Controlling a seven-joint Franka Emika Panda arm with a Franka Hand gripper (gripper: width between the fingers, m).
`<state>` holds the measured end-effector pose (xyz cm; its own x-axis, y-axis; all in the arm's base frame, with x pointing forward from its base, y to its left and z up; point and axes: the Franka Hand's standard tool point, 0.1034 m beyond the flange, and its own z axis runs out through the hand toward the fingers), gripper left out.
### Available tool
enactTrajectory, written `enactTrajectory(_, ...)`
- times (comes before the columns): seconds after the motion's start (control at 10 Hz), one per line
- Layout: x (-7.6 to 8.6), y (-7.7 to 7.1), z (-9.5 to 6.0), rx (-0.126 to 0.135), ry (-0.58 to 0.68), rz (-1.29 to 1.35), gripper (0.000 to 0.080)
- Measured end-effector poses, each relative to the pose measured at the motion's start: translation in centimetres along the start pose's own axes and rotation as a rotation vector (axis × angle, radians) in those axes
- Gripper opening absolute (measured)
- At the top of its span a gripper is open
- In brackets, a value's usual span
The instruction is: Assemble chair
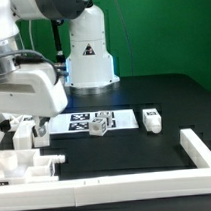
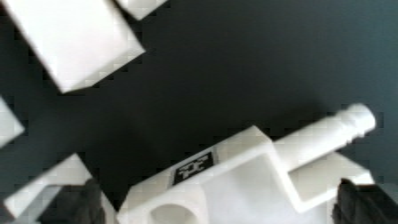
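My gripper point(image 1: 26, 131) hangs low over a cluster of white chair parts point(image 1: 24, 163) at the exterior view's left. In the wrist view a white chair part point(image 2: 240, 175) with a black marker tag, a round hole and a protruding peg point(image 2: 334, 132) lies between my dark fingertips point(image 2: 75, 205). The jaws stand wide above it. A dark gap shows beside one finger, and the other finger is right over the part's edge. My gripper point(image 2: 217, 208) is open above this part.
The marker board point(image 1: 76, 121) lies mid-table with a small white tagged block point(image 1: 99, 124) on it; another block point(image 1: 151, 119) sits to its right. A white L-shaped rail point(image 1: 201, 154) runs along the front and right. Flat white pieces point(image 2: 80, 45) lie nearby.
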<state>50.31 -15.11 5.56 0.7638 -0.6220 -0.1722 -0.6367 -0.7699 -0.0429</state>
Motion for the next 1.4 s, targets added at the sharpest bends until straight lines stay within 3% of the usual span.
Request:
enactTrajectory(0.3, -0.1, -0.1, 0.1, -0.001, -0.001, -0.020, 0.0649)
enactTrajectory(0.5, 0.4, -0.6, 0.0, -0.001, 0.025, 0.150, 0.0649)
enactTrajectory(0.6, 0.6, -1.3, 0.0, 0.006, 0.071, 0.258, 0.0649)
enactTrajectory(0.8, 0.5, -0.9, 0.5, 0.031, 0.089, 0.330, 0.0649)
enactTrajectory(1.2, 0.4, -1.0, 0.7, 0.038, 0.082, 0.364, 0.0649)
enactTrajectory(1.3, 0.8, -0.5, 1.3, 0.060, 0.071, 0.489, 0.0649)
enactTrajectory(1.4, 0.8, -0.5, 2.0, 0.056, 0.077, 0.548, 0.0649)
